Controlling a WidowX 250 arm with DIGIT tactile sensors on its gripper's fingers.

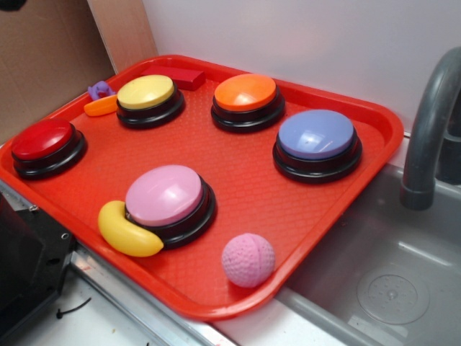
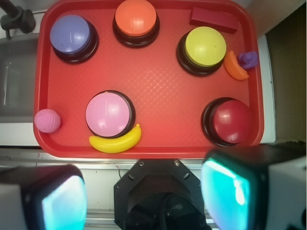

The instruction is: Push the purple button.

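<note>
My fingers (image 2: 144, 196) hang spread wide apart and empty above the near edge of the red tray (image 2: 158, 86), touching nothing. From my wrist view the purple button (image 2: 71, 34) sits in the tray's far left corner, just left of the orange button (image 2: 135, 18), with the pink button (image 2: 109, 114) and a yellow banana (image 2: 116, 141) nearer me

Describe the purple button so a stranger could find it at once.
On the red plastic tray, look to the corner nearest the grey faucet. There sits the glossy periwinkle dome button on a black base, beside the orange dome button. It is bluer than the pink-lilac dome button.
</note>
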